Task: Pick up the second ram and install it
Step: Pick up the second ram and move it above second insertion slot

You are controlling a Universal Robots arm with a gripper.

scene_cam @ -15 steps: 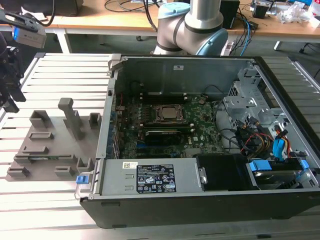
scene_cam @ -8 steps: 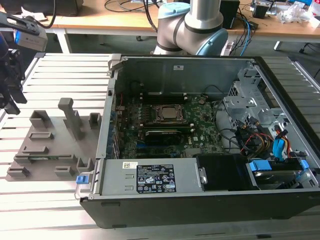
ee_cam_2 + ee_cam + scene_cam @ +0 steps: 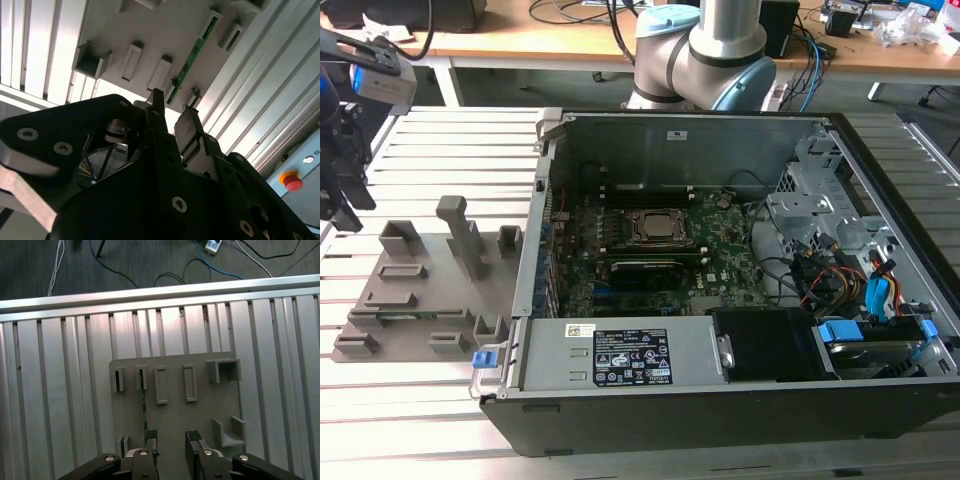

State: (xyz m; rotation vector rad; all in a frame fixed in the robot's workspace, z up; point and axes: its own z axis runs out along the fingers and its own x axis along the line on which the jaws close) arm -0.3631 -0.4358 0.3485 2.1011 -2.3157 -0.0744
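1 parted gripper (image 3: 172,440) near second ram (image 3: 143,410)

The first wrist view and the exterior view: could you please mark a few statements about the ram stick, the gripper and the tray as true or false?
1. The ram stick sits in the slots of the grey tray. True.
2. The gripper is shut on the stick. False: its fingers are open and hold nothing.
3. The computer case is open, with the motherboard showing. True.
4. The tray stands inside the case. False: it rests on the slatted table, beside the case on the exterior view's left.
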